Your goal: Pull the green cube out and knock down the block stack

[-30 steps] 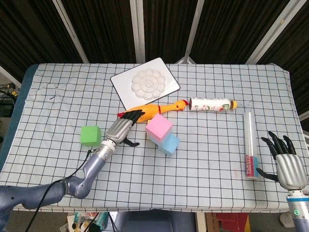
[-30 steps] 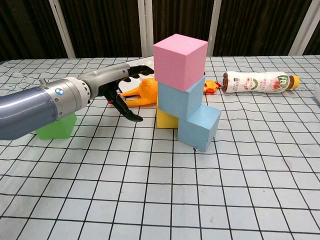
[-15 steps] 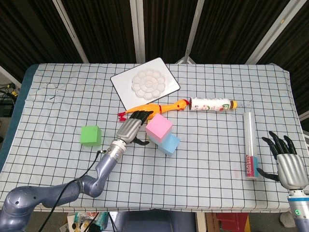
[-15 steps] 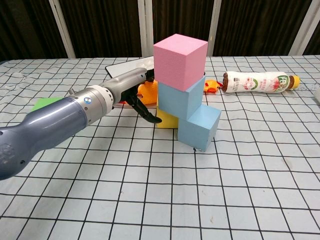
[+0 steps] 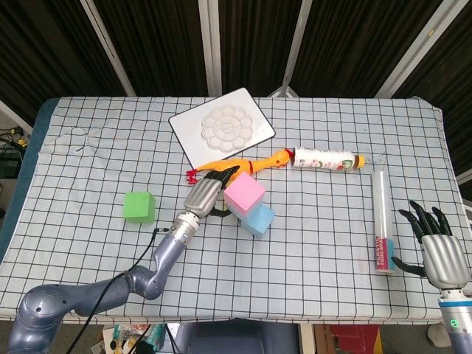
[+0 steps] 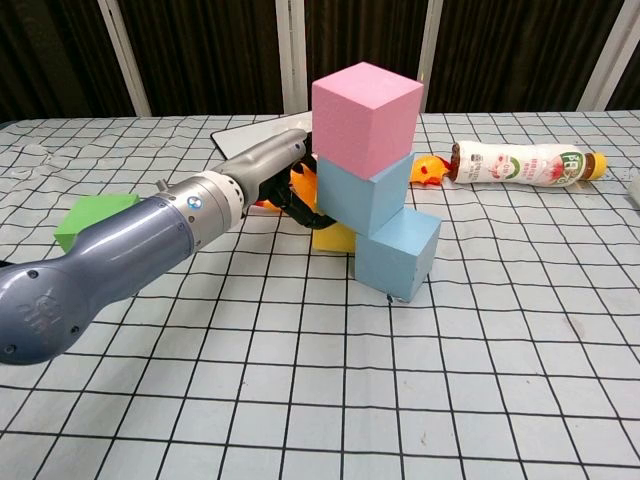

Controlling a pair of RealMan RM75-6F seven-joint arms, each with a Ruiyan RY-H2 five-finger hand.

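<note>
The green cube (image 5: 139,206) already sits alone on the table (image 5: 88,147), well apart from the block stack (image 6: 368,180) and to its left, so the pull-out half looks done. The knock-down is not: in the chest view the pink block (image 6: 365,106) stands on top of a blue block (image 6: 363,195), with a second blue block (image 6: 397,254) low in front and a yellow block (image 6: 333,237) at the base, all upright, though the upper blocks sit skewed against the lower ones. The stack's long axis runs vertical; the green cube has no long axis and lies flat, edges roughly in line with the cloth grid.

The left hand (image 5: 209,189) is at the stack's left side, fingers (image 6: 297,199) curled loosely and touching or just beside the blue and yellow blocks; it grips nothing I can see. The right hand (image 5: 438,244) rests near the table's right edge, fingers spread, empty, just beside a clear tube (image 5: 381,220)

A firmer sideways push should topple it
</note>
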